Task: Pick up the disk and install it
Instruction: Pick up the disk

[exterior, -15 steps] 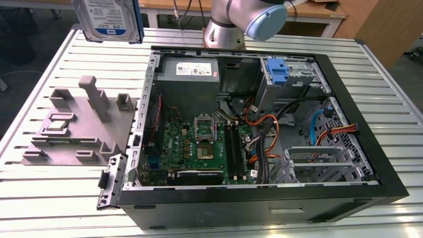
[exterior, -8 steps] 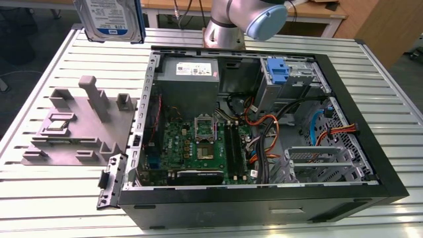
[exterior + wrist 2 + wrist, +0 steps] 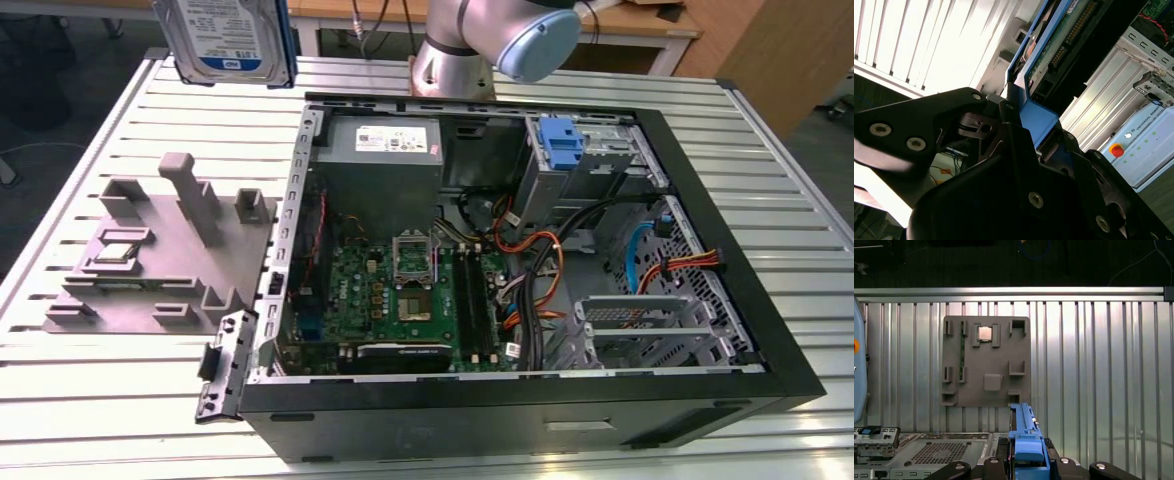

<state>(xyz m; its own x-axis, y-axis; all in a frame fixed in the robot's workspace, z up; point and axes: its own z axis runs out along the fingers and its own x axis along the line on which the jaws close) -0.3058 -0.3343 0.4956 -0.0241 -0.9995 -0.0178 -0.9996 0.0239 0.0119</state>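
Observation:
The disk, a silver-grey drive with a white-and-blue label in a blue carrier bracket, hangs upright in the air above the table's far corner at the exterior view's left, beyond the open computer case. In the second wrist view my gripper is shut on the disk's blue bracket, and the drive's green circuit side points away from the fingers. In the first wrist view the bracket's edge sticks out from between the black fingers, above the grey fixture plate.
The grey fixture plate on the slatted table holds a small square chip. Inside the case sit a motherboard, a power supply, a blue-handled caddy, a metal drive cage and orange and blue cables. The arm's base stands behind the case.

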